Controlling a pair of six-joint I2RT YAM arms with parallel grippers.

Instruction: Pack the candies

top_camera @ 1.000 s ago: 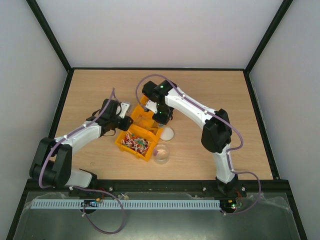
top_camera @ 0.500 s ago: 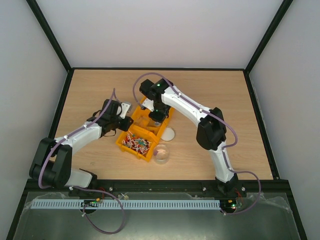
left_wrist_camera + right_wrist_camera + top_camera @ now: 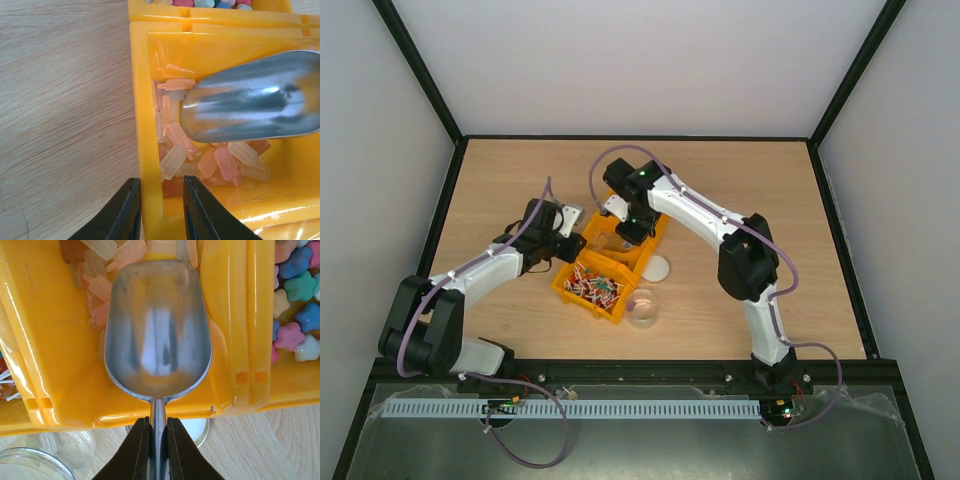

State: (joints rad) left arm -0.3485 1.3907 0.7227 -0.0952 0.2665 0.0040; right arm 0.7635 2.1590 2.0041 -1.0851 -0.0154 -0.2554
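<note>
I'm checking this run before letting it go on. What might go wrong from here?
1. The empty scoop, held by the right gripper, sits in the compartment of pale orange sweets, not the bright candies next door; it may scoop the wrong ones.
2. The left gripper only straddles a wall of the bin; a hard dig might shift or tip it.

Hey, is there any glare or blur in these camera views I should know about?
Right wrist: the metal scoop mirrors a bright streak down its bowl. Left wrist: the yellow bin shines at its glossy lower corner. Top external: even light, only faint soft shadows.
</note>
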